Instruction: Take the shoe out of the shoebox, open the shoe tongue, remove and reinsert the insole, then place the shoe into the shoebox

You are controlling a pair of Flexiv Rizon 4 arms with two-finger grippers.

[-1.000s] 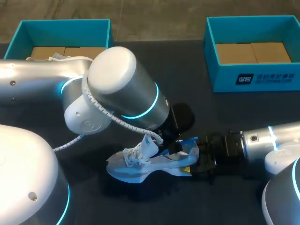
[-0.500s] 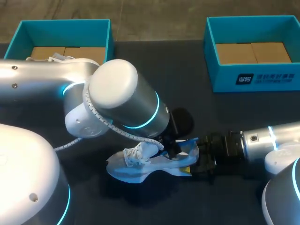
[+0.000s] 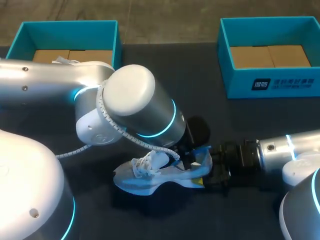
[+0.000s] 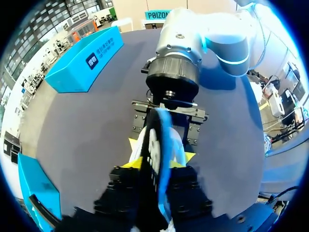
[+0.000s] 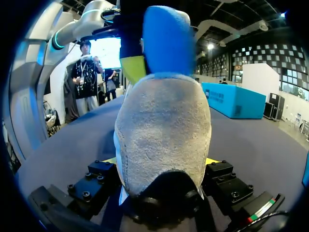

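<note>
Shoe point(image 3: 150, 176) — heel pinched in right pincer point(image 3: 206, 175), left pincer point(image 4: 161, 160) closing on its insole from above.

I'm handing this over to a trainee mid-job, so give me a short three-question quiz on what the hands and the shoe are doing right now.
1. True or false: the shoe held by the right hand rests inside the right shoebox.
2. The right hand grips the shoe's: A toe, B heel, C laces.
3. What colour is the insole the left hand is closing on?
Key: 1 false; 2 B; 3 blue.
</note>
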